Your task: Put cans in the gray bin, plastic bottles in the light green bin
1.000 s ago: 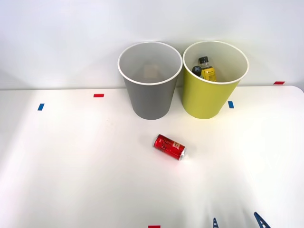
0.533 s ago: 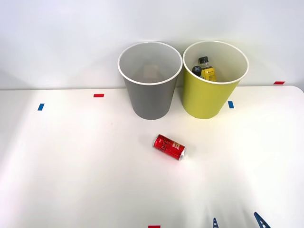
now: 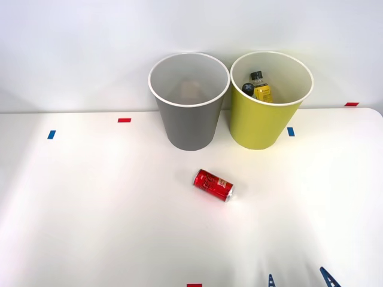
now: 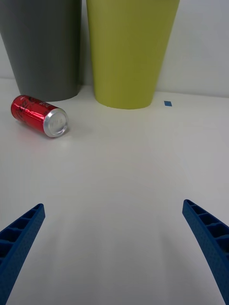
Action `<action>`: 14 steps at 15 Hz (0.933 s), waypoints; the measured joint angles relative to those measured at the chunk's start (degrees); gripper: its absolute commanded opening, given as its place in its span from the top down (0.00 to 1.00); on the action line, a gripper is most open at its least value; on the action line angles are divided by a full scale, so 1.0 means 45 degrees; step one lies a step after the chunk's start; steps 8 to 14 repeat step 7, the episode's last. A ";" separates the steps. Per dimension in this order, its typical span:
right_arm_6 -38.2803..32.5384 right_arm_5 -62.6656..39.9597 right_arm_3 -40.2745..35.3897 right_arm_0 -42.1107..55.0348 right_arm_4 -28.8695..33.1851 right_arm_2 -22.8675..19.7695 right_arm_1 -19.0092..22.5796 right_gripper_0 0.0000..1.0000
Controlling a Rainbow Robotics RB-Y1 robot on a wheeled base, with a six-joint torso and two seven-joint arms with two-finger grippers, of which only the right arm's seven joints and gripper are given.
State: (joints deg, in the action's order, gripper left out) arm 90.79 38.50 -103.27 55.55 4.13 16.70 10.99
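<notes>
red can (image 3: 213, 185) lies on its side before gray bin (image 3: 189, 113)

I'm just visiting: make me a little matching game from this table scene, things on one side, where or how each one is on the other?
Things:
1. red can
2. plastic bottles
3. gray bin
4. right gripper

States:
a. inside the light green bin
b. open, holding nothing
c. lying on its side on the table
d. upright, left of the light green bin

Pairs: 1-c, 2-a, 3-d, 4-b

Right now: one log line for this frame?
right gripper open, empty | red can lying on table | bottles in light green bin
</notes>
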 measured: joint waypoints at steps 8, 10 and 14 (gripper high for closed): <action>0.0000 0.0000 0.0000 0.0000 0.0000 0.0000 0.0000 0.00; 0.0000 0.0000 0.0000 0.0000 0.0000 0.0000 0.0000 0.00; 0.0000 0.0000 0.0000 0.0000 0.0000 0.0000 0.0000 0.00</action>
